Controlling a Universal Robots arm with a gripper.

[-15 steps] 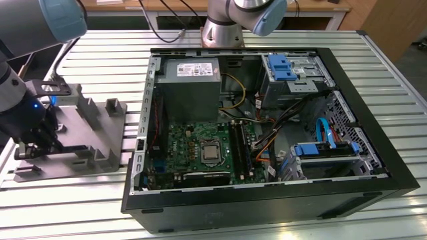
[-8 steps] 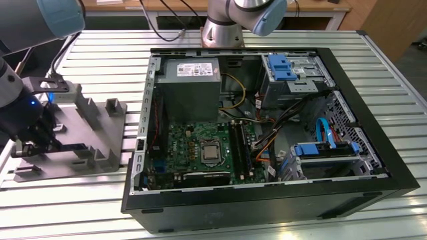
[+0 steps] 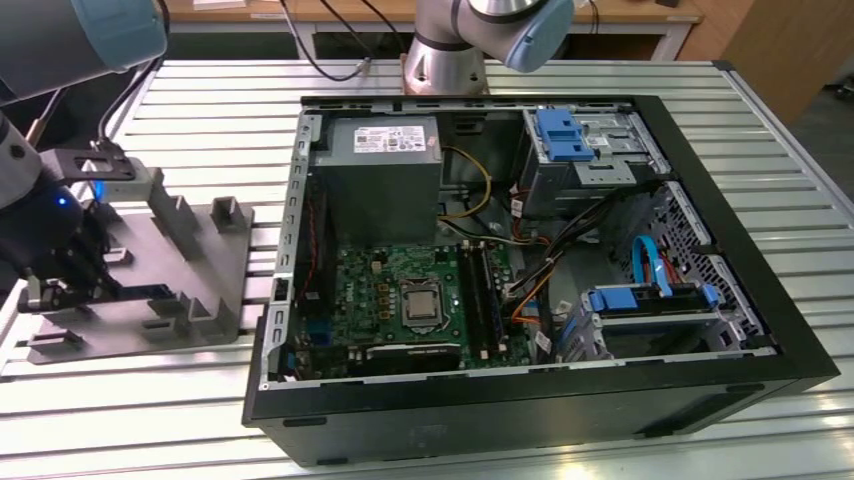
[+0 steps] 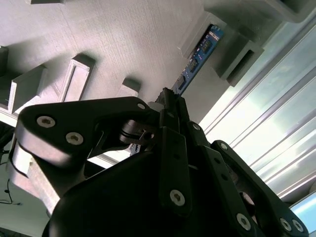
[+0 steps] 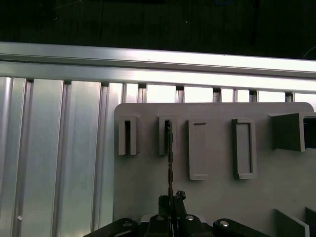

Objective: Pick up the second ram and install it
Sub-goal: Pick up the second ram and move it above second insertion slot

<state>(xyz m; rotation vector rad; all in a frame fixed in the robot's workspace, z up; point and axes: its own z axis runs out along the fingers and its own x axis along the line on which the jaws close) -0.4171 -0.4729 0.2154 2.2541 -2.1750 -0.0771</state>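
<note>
Gripper (image 4: 171, 98) pinched one end of the second ram (image 4: 200, 53), seated in grey holder (image 3: 224, 280) at the exterior view's left.

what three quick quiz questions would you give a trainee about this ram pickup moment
1. True or false: the second ram already sits in a motherboard slot.
2. Pick one: the gripper is at A) the computer case, B) the grey holder, C) the bare table slats.
3. Short answer: what is the gripper shut on?

Key: 1 false, its far end sits in a slot of the grey holder; 2 B; 3 the second ram.
</note>
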